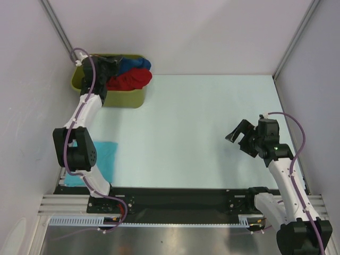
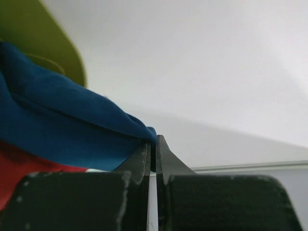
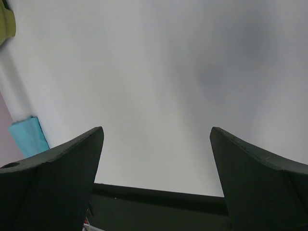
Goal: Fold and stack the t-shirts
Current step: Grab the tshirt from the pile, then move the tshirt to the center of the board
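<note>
A blue t-shirt [image 1: 139,64] and a red t-shirt [image 1: 130,79] lie bunched in the olive-green bin [image 1: 127,99] at the back left. My left gripper [image 1: 113,67] reaches into the bin. In the left wrist view it [image 2: 154,142] is shut, with a fold of the blue t-shirt [image 2: 57,125] pinched at its tips and the red t-shirt [image 2: 19,168] below. A light turquoise t-shirt [image 1: 106,155] lies flat near the left arm's base. My right gripper [image 1: 240,136] hovers open and empty over the table's right side, its jaws [image 3: 156,132] wide apart.
Grey walls close in the table on the left, back and right. A black rail [image 1: 175,196] runs along the near edge between the arm bases. The turquoise t-shirt [image 3: 29,135] and a corner of the bin [image 3: 6,21] show at the left of the right wrist view.
</note>
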Tool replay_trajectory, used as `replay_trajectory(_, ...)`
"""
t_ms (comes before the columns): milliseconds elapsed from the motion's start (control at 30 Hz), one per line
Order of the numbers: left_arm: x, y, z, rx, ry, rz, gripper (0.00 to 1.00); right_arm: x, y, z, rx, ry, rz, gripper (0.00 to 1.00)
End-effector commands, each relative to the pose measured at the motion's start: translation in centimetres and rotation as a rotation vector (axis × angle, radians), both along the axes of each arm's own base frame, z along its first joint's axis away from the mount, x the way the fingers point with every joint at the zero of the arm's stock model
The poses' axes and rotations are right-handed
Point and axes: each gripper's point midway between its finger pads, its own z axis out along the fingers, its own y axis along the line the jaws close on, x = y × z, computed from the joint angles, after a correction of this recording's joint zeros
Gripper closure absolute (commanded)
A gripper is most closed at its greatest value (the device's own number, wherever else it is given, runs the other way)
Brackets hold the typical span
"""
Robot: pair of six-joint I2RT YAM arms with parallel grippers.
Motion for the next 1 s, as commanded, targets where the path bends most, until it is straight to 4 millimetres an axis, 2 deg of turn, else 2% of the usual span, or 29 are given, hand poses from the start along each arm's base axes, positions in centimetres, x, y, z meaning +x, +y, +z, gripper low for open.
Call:
replay_trajectory(0, -3.4, -1.2, 10.0, -0.144, -0.287, -0.055, 1.00, 0.6, 0.1, 2.4, -0.015, -0.083, 0.013, 0.01)
replay_trajectory(100, -4.3, -1.2, 13.4, -0.191, -0.377, -0.065, 1.00, 0.4, 0.3, 2.4, -0.013, -0.084, 0.020, 0.00)
replay_trajectory(133, -4.6, -0.9, 15.6, -0.193, -0.428, -0.058, 1.00, 0.3, 0.5, 2.5, -0.012, -0.086, 0.026, 0.00)
replay_trajectory(200, -4.8, -0.4, 18.0, -0.182, -0.482, -0.043, 1.00, 0.0, 0.6, 2.4, -0.011, -0.081, 0.031, 0.01)
replay_trajectory(233, -4.8, 0.0, 20.0, -0.178, -0.529, -0.034, 1.00, -0.2, 0.7, 2.3, -0.010, -0.079, 0.034, 0.00)
replay_trajectory(300, -5.0, 0.6, 22.7, -0.164, -0.605, -0.011, 1.00, -0.4, 0.7, 2.2, -0.004, -0.070, 0.034, 0.01)
replay_trajectory(333, -5.4, 0.7, 25.6, -0.153, -0.675, -0.012, 1.00, -0.4, 0.8, 2.3, -0.001, -0.073, 0.035, 0.01)
replay_trajectory(400, -5.6, 0.7, 28.0, -0.124, -0.709, -0.004, 1.00, -0.7, 0.8, 2.1, 0.002, -0.063, 0.033, 0.01)
replay_trajectory(433, -6.5, 0.5, 30.8, -0.102, -0.780, -0.006, 1.00, -0.8, 0.7, 2.2, 0.003, -0.063, 0.031, 0.01)
replay_trajectory(500, -7.5, 0.3, 33.2, -0.087, -0.829, -0.006, 1.00, -0.9, 0.5, 2.1, 0.005, -0.054, 0.020, 0.01)
replay_trajectory(533, -10.0, 0.2, 36.5, -0.075, -0.914, -0.007, 1.00, -0.9, 0.4, 2.2, 0.008, -0.053, 0.015, 0.01)
replay_trajectory(567, -9.8, 0.1, 36.8, -0.053, -0.922, 0.002, 0.99, -0.9, 0.4, 2.2, 0.009, -0.055, 0.013, 0.00)
replay_trajectory(600, -10.5, 0.2, 37.8, -0.049, -0.948, 0.006, 1.00, -0.8, 0.4, 2.2, 0.014, -0.056, 0.012, 0.01)
replay_trajectory(633, -12.3, 0.3, 39.6, -0.050, -1.006, 0.011, 1.00, -0.8, 0.5, 2.3, 0.018, -0.054, 0.014, 0.00)
replay_trajectory(667, -13.5, 0.4, 40.6, -0.062, -1.053, 0.013, 1.00, -0.7, 0.5, 2.3, 0.021, -0.059, 0.013, 0.01)
replay_trajectory(800, -17.0, 0.8, 43.0, -0.136, -1.143, -0.006, 1.00, -0.4, 1.2, 2.6, 0.051, -0.062, 0.028, 0.01)
replay_trajectory(967, -22.6, -0.5, 45.7, -0.246, -1.228, -0.130, 1.00, -0.4, 1.6, 2.9, 0.057, -0.070, 0.042, 0.01)
